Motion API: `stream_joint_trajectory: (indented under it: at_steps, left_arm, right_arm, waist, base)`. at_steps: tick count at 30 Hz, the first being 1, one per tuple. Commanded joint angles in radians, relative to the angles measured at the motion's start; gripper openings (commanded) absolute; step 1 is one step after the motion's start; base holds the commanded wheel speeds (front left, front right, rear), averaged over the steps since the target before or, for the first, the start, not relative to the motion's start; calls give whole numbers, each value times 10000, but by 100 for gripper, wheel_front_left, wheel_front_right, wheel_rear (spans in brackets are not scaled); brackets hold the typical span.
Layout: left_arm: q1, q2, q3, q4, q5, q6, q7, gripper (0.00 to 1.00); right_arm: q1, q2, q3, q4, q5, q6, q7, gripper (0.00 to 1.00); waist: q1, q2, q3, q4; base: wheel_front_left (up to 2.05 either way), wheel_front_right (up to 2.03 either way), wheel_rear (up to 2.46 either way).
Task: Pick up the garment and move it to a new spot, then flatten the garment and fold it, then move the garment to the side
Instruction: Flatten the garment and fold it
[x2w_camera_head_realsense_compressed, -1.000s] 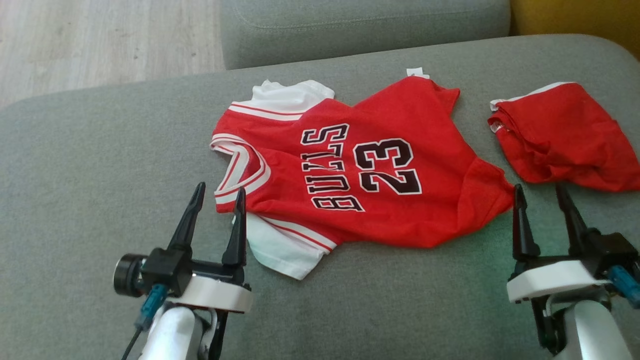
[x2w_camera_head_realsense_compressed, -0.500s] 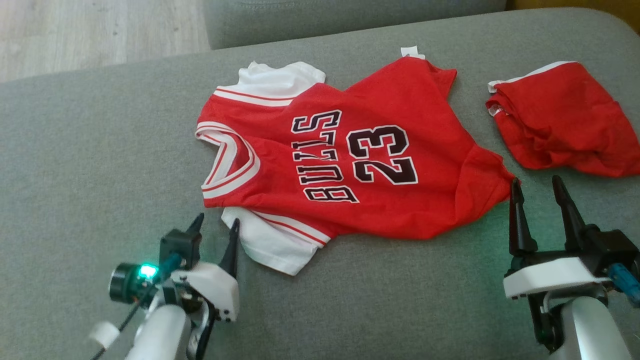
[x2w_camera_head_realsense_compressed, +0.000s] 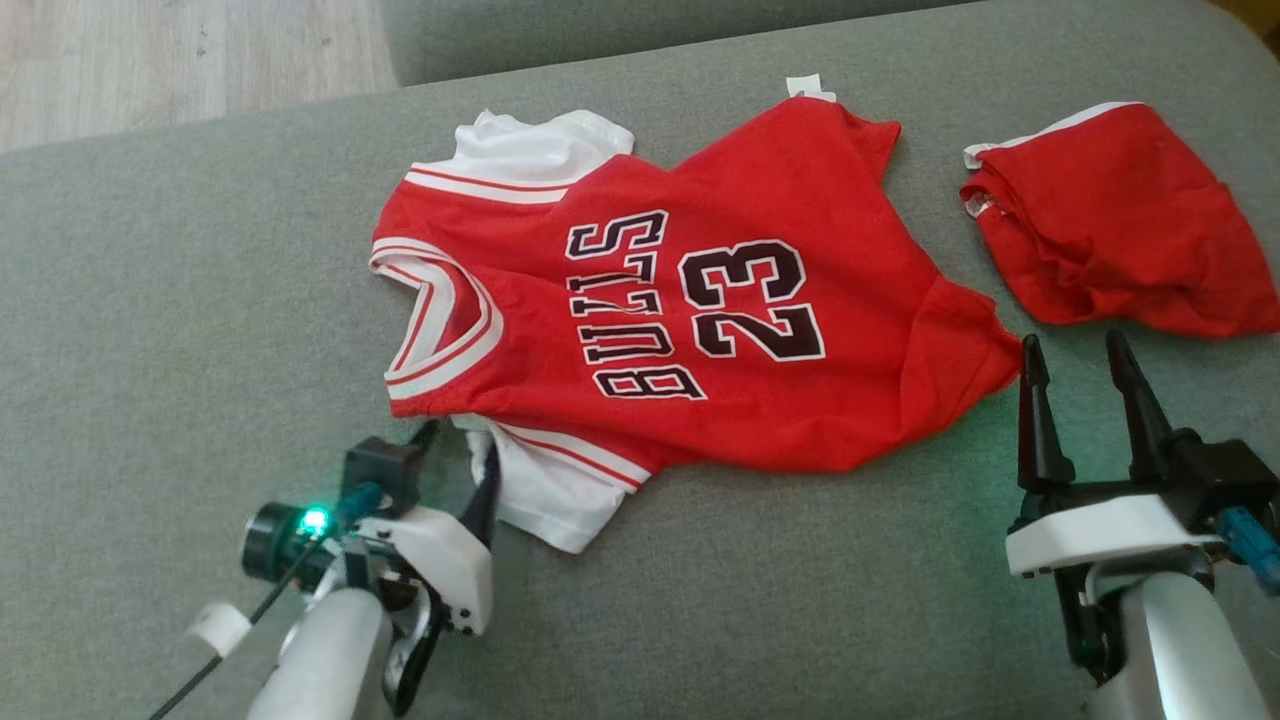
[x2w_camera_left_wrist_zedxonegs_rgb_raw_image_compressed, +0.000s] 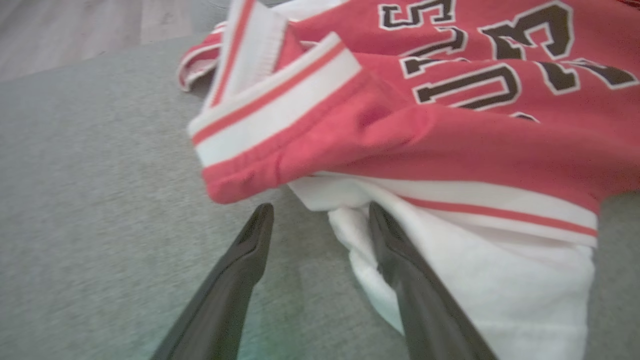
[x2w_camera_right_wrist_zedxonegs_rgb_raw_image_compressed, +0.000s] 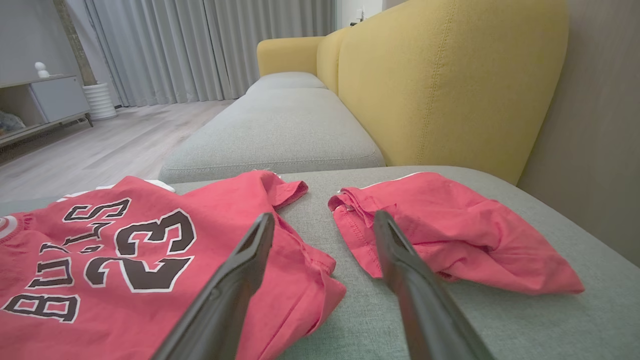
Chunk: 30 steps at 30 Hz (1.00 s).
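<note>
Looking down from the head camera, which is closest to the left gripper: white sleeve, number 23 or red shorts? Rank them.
From the left gripper:
1. white sleeve, just beside it.
2. number 23, middle of the garment.
3. red shorts, far right.

The left gripper (x2w_camera_head_realsense_compressed: 460, 445) has rolled sideways and reached the jersey (x2w_camera_head_realsense_compressed: 860, 300) at its white sleeve (x2w_camera_head_realsense_compressed: 550, 500).

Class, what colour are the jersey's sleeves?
White sleeves with red stripe trim; clearest in the left wrist view.

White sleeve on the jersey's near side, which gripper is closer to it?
Left. The left gripper is at the sleeve, one finger over its edge; the right gripper sits beside the hem corner of the jersey.
</note>
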Motion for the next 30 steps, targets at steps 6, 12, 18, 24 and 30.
stream_joint_trajectory:
  at_steps: [6,12,18,24,30]
  left_arm:
    - [-495,195,-32,-288,-30,-159,367,100]
    - [-347,421,-158,-151,48,-62,674,0]
    - [-74,609,203,-387,-43,441,98,0]
    - [289,845,578,-734,-168,827,-374,0]
    - [954,1095,508,-1298,-236,851,-78,0]
  right_arm:
    - [-484,-53,296,-75,117,-7,-119,100]
    - [-562,-53,297,52,133,-7,-133,100]
    - [-416,-53,209,112,96,-7,-140,100]
    - [-228,-53,259,151,32,-7,-141,100]
    - [17,-53,261,191,9,-7,-85,100]
  waist:
    - [-1,0,25,-38]
    - [-1,0,-138,-19]
    - [-1,0,-630,316]
    - [-1,0,-1096,844]
    - [-1,0,-1468,1637]
  base:
    - [0,0,0]
    - [0,0,0]
    - [0,0,0]
    - [0,0,0]
    - [0,0,0]
